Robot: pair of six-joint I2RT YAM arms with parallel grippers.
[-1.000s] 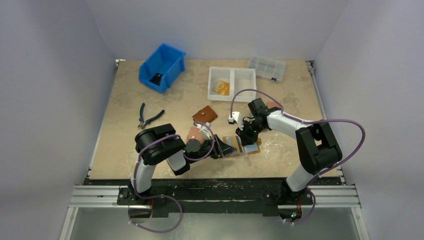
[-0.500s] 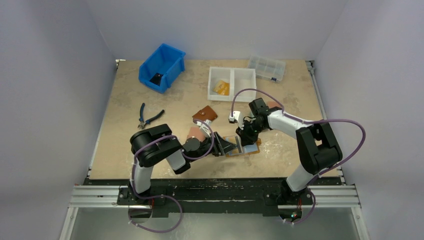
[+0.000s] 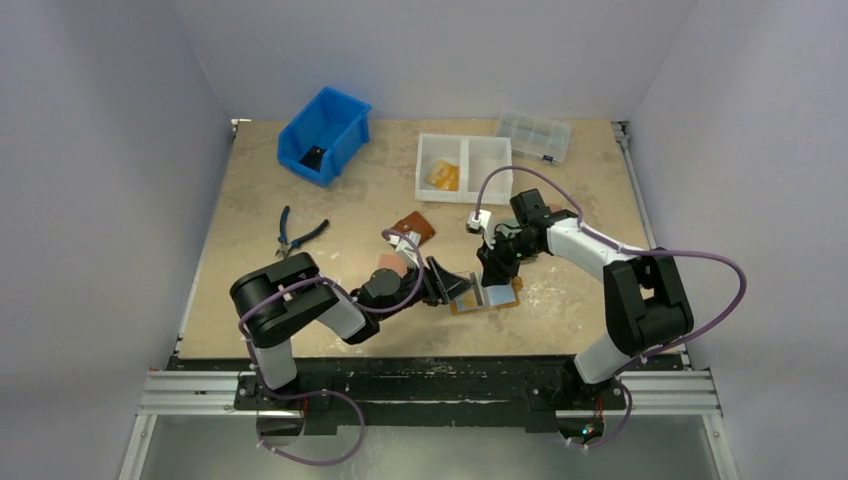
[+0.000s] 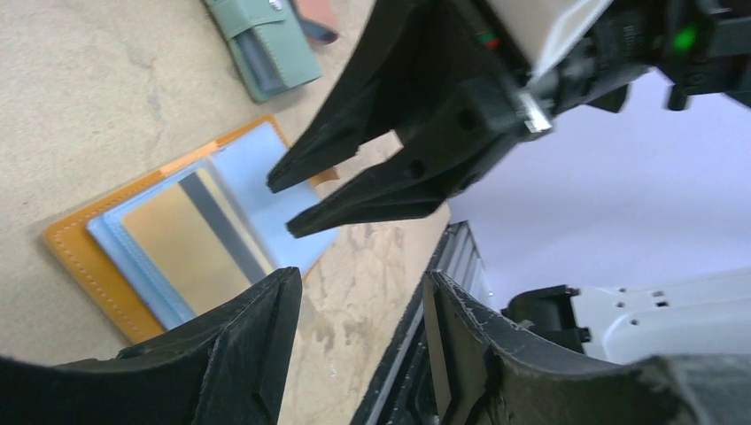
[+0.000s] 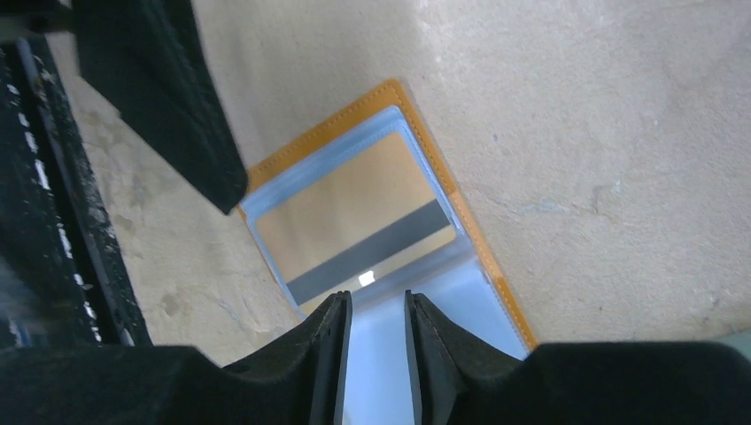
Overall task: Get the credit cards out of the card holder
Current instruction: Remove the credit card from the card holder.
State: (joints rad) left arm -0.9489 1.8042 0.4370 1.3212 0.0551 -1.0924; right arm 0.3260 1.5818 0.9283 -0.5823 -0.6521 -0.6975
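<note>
The right gripper has eased its jaws slightly apart and hangs empty over the card holder, open on the near middle of the table, while the left gripper waits left of it, half-open and empty, so the gold credit card is likely yet to be extracted.

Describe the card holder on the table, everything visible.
The card holder lies open and flat on the table, mustard-orange, leather-like, with a stitched border. Its clear bluish plastic sleeves face up; one holds a gold card with a dark stripe. The right tool hangs over the sleeves, jaws slightly apart; contact cannot be told.
</note>
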